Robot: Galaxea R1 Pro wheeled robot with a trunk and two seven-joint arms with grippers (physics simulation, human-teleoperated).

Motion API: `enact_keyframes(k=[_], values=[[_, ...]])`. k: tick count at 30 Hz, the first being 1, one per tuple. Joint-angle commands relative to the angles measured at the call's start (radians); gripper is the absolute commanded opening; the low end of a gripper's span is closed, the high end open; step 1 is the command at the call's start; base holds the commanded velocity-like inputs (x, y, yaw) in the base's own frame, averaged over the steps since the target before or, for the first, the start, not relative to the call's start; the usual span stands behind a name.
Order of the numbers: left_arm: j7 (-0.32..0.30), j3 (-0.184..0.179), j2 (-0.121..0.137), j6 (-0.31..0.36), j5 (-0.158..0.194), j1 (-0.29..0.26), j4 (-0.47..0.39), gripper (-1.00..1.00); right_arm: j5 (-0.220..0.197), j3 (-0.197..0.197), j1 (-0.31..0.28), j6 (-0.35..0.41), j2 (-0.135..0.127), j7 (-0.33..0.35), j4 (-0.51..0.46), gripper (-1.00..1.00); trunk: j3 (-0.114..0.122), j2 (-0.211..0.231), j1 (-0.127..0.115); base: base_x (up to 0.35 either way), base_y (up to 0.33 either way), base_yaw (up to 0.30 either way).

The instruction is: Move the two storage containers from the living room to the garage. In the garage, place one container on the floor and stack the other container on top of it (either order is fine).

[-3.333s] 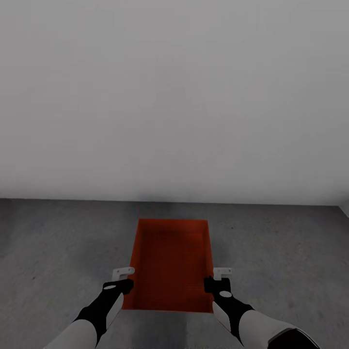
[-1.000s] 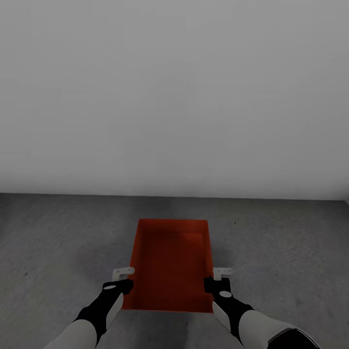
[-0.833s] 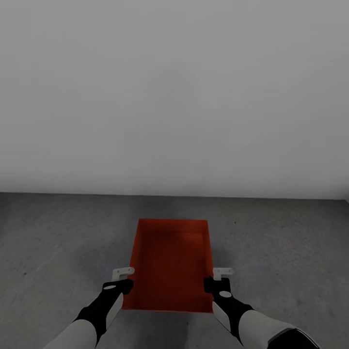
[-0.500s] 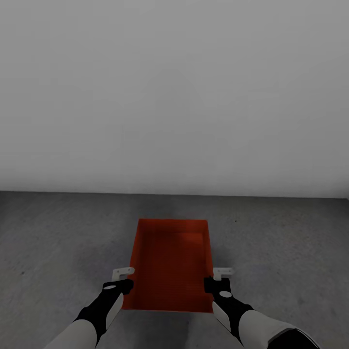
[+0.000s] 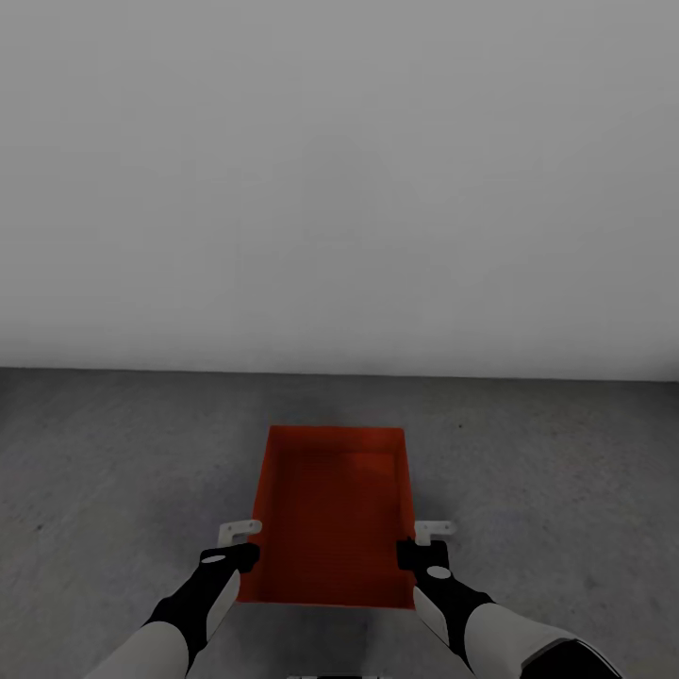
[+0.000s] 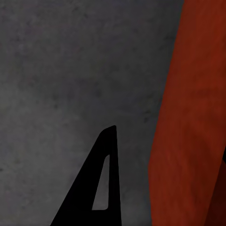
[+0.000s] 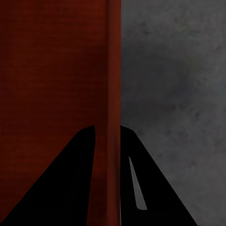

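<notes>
A robot looks down at an orange-red open bin point(image 5: 332, 514) carried in front of it, above a dark grey concrete floor point(image 5: 113, 471) and short of a plain white wall point(image 5: 339, 189) that rises beyond the bin's far end. The bin is a shallow rectangle with thin flat walls, its long sides running away from the robot toward the wall, and nothing lies inside it. On the bin's left side, the left gripper point(image 5: 247, 554) sits at the long wall close to the near corner, at the end of a black and white arm. In the left wrist view one dark finger point(image 6: 96, 188) lies outside the bin wall point(image 6: 188, 141), with grey floor showing between the two; the other finger is hidden, so whether this gripper is clamped on the wall cannot be told. On the bin's right side, the right gripper point(image 5: 407, 553) sits at the opposite long wall, level with the left one. In the right wrist view its two dark fingers point(image 7: 141, 188) straddle the thin wall point(image 7: 112, 94), one inside the bin and one outside, with a gap showing between the inner finger and the wall.
</notes>
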Motion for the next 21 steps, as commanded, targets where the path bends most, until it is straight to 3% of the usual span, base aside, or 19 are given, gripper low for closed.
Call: enact_keyframes(k=[1,21], values=[[0.006,0.01,0.009,0.007,-0.017,0.0,-0.004,-1.0,-0.01,0.004,-0.001,-0.006,0.0,-0.004,0.001,-1.0,-0.004,-0.008,0.004,0.0,0.0,0.0],[0.006,0.01,0.009,0.007,-0.017,0.0,-0.004,-1.0,-0.01,0.004,-0.001,-0.008,0.0,-0.004,0.001,-1.0,-0.066,-0.148,0.08,0.0,0.0,0.0]])
